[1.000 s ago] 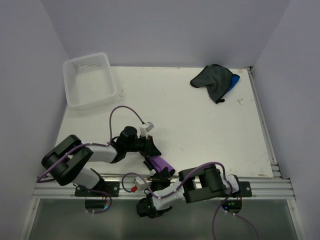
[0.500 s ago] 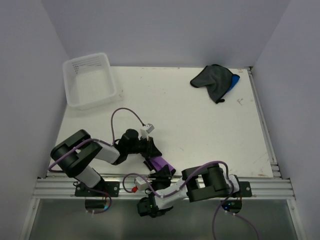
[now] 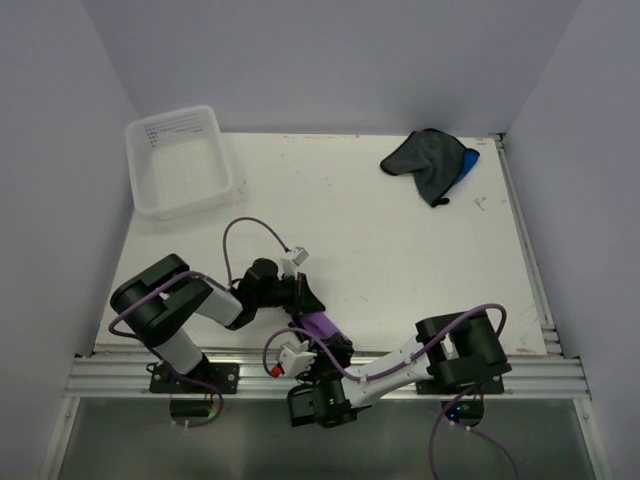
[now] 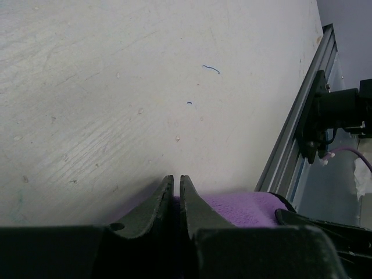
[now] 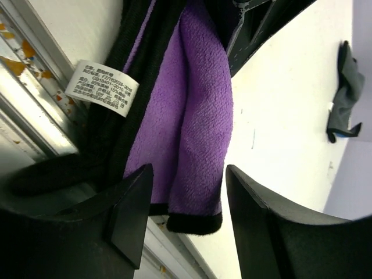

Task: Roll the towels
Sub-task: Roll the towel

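Observation:
A purple towel (image 3: 322, 327), folded into a thick strip with a black hem, lies at the table's near edge. In the right wrist view the purple towel (image 5: 197, 104) hangs between the spread fingers of my right gripper (image 5: 187, 174), which is open and does not squeeze it. My left gripper (image 4: 176, 177) has its jaws almost together on the other end of the purple towel (image 4: 235, 207). From above, the left gripper (image 3: 300, 300) sits just behind the cloth and the right gripper (image 3: 327, 358) just in front. The dark grey towel (image 3: 425, 160) lies crumpled over the blue towel (image 3: 470, 160) at the far right.
A clear plastic tub (image 3: 180, 160) stands at the far left corner. The aluminium rail (image 3: 520, 375) runs along the near edge right under the purple cloth. A white care label (image 5: 102, 87) sticks out of the cloth's side.
My right gripper has opened and released the purple towel, and the right arm's elbow has swung right. The left jaws have closed further on the cloth.

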`<state>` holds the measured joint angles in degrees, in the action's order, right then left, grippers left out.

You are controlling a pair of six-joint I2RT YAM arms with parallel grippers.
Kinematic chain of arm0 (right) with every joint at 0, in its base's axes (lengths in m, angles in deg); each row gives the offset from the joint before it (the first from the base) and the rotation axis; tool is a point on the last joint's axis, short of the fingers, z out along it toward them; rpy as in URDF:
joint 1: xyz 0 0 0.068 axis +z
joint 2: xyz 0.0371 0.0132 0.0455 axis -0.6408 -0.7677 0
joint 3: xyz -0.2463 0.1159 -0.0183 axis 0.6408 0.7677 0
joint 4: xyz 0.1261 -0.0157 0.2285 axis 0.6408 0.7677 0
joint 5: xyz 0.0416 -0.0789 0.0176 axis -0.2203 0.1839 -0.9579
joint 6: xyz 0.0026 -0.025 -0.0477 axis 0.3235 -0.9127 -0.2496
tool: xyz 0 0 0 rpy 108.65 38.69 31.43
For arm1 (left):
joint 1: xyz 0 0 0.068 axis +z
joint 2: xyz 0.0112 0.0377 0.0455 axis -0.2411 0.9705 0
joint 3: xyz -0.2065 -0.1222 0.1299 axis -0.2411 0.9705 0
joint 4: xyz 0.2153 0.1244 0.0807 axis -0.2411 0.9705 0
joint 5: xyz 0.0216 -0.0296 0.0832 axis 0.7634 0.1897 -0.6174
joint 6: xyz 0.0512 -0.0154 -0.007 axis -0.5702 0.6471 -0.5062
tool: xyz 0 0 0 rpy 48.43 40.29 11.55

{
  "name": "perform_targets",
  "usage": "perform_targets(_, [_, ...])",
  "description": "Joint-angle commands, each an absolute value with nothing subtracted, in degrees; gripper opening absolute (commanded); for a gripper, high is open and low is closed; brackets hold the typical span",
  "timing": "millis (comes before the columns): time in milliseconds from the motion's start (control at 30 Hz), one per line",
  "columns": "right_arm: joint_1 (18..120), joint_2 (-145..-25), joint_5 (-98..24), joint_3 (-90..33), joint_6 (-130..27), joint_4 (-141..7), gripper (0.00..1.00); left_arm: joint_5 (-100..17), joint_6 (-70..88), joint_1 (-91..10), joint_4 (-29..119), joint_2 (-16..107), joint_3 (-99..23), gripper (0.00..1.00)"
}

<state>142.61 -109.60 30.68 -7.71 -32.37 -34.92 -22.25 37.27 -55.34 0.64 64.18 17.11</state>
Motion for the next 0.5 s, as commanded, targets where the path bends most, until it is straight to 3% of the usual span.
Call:
perform_targets(0, [143.3, -106.0, 27.4, -7.0, -30.2, -39.3, 0.58, -25.3, 37.0, -55.5, 5.8, 66.8, 18.2, 0.13])
perform_targets(267, [144.0, -100.6, 27.0, -6.8, -28.2, -37.5, 0.58, -25.4, 37.6, -55.4, 4.9, 68.2, 17.9, 0.11])
perform_targets(467, [143.9, -85.0, 21.3, 0.2, -25.9, -44.1, 0.58, -25.6, 37.8, -55.2, 4.6, 68.2, 17.9, 0.11])
